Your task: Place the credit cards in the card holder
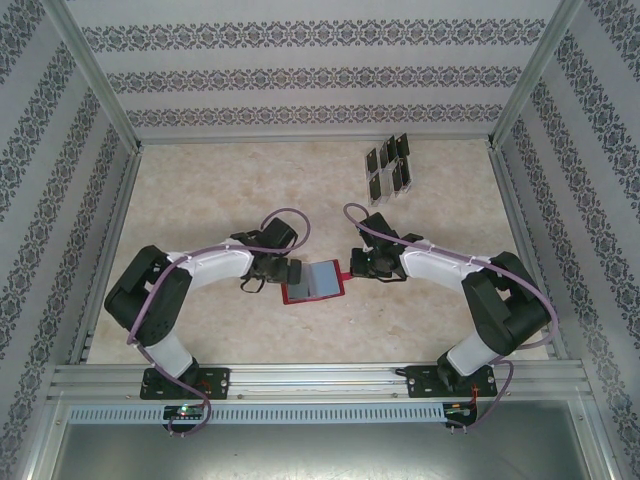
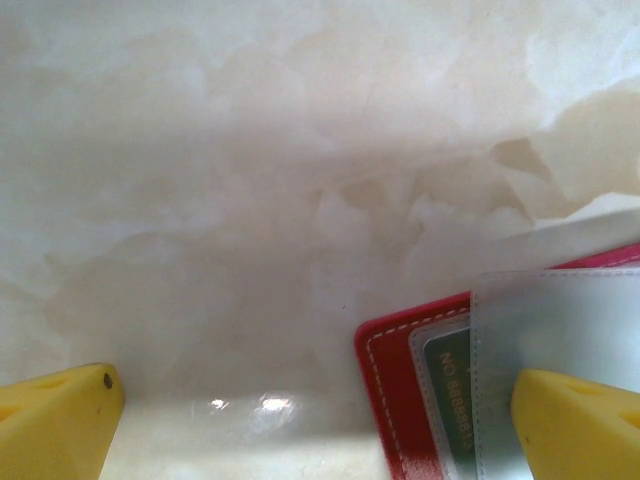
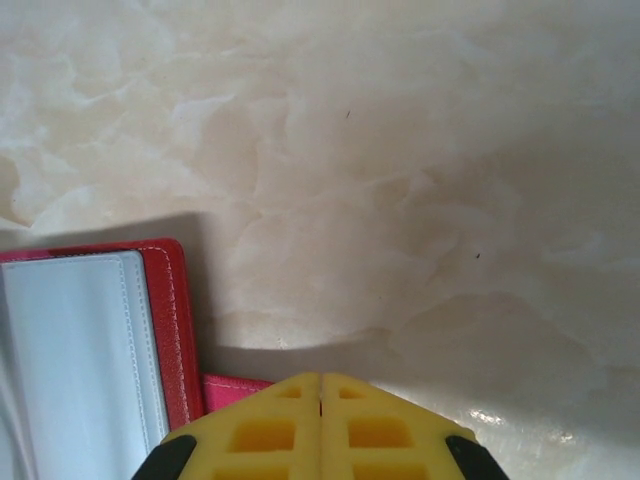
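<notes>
Marbled beige stone patterning covers the worktop (image 1: 200,200), which is boxed in by aluminium rails (image 1: 300,375) and walls papered in grey floral stripes (image 1: 300,80). A small red folding wallet (image 1: 313,281) lies open and flat between the two tools, its grey inner panel facing up. The left tool (image 1: 268,277) sits just to the wallet's left with its jaws spread wide. In its wrist view the yellow fingers (image 2: 58,425) stand far apart, and the one on the wallet's side hangs over a corner of the grey panel, where a green printed slip (image 2: 450,380) shows in a pocket. The right tool (image 1: 354,267) sits at the wallet's opposite edge with its jaws pressed tight together. A short red tab (image 3: 235,392) of the wallet runs in under its fingertips, though I cannot tell whether it is pinched. A cluster of small dark rectangular cards (image 1: 388,166) stands upright beyond the right tool, well apart from both tools.
</notes>
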Tool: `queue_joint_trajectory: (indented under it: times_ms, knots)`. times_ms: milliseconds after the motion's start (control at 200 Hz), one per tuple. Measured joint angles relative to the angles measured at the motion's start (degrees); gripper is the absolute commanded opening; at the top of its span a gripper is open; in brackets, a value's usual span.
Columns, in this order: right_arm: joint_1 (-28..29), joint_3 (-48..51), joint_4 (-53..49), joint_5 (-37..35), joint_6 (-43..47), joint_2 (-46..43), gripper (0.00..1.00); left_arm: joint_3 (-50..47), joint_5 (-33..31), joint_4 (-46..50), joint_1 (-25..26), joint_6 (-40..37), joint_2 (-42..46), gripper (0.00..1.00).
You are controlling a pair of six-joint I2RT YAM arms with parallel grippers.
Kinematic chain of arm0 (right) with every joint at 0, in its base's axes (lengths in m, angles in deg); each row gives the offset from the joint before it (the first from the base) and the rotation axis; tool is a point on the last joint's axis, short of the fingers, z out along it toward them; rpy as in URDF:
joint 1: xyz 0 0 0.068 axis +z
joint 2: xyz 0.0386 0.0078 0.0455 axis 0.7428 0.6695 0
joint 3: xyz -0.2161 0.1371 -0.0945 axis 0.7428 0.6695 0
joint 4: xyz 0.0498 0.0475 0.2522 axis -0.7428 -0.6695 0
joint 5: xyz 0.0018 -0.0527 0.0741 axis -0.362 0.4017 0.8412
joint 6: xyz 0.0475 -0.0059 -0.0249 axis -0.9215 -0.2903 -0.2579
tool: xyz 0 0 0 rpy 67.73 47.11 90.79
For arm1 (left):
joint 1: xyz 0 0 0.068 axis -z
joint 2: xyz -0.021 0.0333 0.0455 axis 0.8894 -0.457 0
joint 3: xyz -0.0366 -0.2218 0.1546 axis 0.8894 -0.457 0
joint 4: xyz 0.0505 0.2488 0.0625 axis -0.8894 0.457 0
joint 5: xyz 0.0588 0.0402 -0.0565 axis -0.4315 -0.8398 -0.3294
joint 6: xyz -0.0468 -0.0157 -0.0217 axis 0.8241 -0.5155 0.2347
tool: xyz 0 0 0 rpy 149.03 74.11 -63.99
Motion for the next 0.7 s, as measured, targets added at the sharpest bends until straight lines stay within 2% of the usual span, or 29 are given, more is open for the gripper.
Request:
queue_joint_trajectory:
  times_ms: [340, 410, 555, 705]
  knots:
    - [0.0, 0.4, 0.7, 0.0, -1.5, 0.0, 0.07, -5.4, 0.3, -0.6, -0.1, 1.2, 5.0, 1.00]
    - [0.1, 0.4, 0.8, 0.0, -1.9, 0.0, 0.12, -5.6, 0.2, -0.6, -0.1, 1.4, 5.2, 1.00]
    - [0.4, 0.6, 0.5, -0.2, -2.4, -1.3, 0.38, -5.5, 0.2, -0.6, -0.1, 1.3, 5.2, 1.00]
    - [0.2, 0.3, -1.0, -0.5, -2.8, -5.3, 0.47, -4.6, 0.0, -0.5, -0.1, 1.3, 5.2, 1.00]
